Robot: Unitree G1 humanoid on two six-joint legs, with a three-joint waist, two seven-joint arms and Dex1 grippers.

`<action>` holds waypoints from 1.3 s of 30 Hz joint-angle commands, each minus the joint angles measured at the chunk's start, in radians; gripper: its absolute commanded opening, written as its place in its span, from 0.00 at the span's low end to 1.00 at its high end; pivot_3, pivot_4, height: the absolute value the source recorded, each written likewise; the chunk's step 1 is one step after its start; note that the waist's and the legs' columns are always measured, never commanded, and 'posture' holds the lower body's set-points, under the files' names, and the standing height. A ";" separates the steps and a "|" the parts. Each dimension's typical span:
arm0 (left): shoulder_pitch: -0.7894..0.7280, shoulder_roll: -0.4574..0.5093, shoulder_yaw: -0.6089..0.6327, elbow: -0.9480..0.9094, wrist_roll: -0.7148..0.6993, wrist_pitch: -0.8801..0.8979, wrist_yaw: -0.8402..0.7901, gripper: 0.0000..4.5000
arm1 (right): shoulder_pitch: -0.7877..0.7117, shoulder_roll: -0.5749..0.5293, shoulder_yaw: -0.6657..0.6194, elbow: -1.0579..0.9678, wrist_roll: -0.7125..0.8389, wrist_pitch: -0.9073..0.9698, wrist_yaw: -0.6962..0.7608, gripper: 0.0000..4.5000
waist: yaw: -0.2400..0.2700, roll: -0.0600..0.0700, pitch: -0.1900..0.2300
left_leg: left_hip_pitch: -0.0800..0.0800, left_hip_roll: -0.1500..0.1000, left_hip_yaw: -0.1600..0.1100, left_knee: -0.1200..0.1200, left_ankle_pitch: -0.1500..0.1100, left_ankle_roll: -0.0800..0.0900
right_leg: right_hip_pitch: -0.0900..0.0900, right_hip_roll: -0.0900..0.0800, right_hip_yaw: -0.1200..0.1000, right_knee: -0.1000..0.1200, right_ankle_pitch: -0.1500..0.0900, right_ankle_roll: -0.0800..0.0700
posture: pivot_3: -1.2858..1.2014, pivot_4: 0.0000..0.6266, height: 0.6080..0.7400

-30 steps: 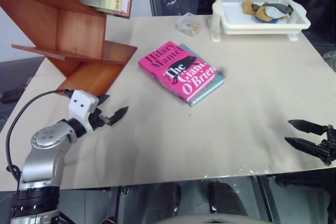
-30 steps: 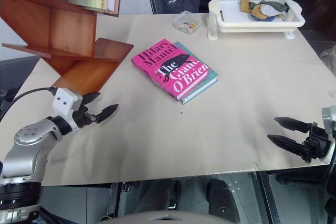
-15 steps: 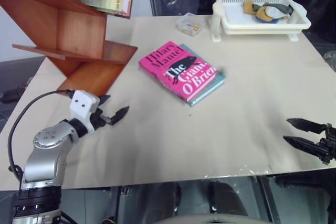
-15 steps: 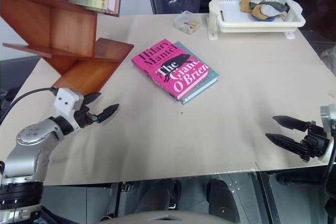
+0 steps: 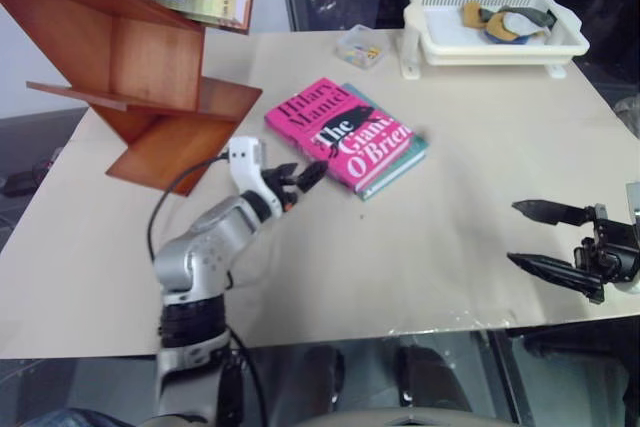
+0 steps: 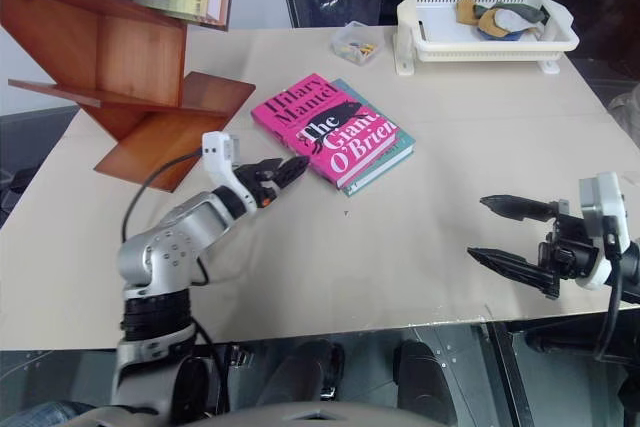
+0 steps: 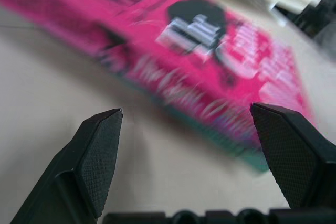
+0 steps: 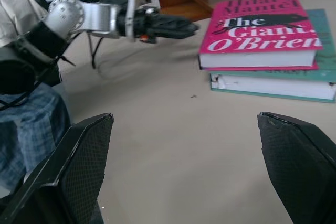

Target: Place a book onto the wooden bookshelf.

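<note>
My left gripper (image 6: 292,169) stands wide and empty just short of the book's (image 6: 322,127) near edge; my right gripper (image 6: 497,232), also spread wide and empty, hangs well off to the book's right. The pink paperback lies flat atop a teal book (image 6: 385,160), near the wooden bookshelf (image 6: 130,77). I judge it light, fairly stiff, glossy-covered and apt to slide, so I'd clamp across the overhanging edge.

table (image 5: 480,197) | on it: wooden bookshelf (image 5: 150,97), teal-green book (image 5: 400,165) (under pink), basket tray (image 5: 495,37)
</note>
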 commanded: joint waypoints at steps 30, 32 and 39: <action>-0.309 -0.045 0.291 0.589 -0.250 -0.109 0.087 0.95 | 0.104 0.001 -0.052 -0.060 -0.017 -0.050 -0.050 1.00 | 0.000 -0.003 0.001 | -0.001 0.000 0.001 0.002 0.003 -0.004 | 0.000 0.005 0.001 0.001 0.000 0.000 | 0.52 0.24 1.00; -0.329 -0.030 0.299 0.638 -0.246 -0.127 0.073 0.95 | 0.107 0.000 -0.053 -0.060 -0.016 -0.053 -0.052 1.00 | 0.000 -0.003 0.001 | -0.001 0.000 0.001 0.002 0.003 -0.004 | 0.000 0.005 0.001 0.001 0.000 0.000 | 0.52 0.24 1.00; -0.393 0.009 0.313 0.810 -0.248 -0.137 -0.009 0.95 | 0.108 0.005 -0.060 -0.068 0.016 -0.044 -0.058 1.00 | 0.000 -0.003 0.001 | -0.001 0.000 0.001 0.002 0.003 -0.004 | 0.000 0.005 0.001 0.001 0.000 0.000 | 0.52 0.24 1.00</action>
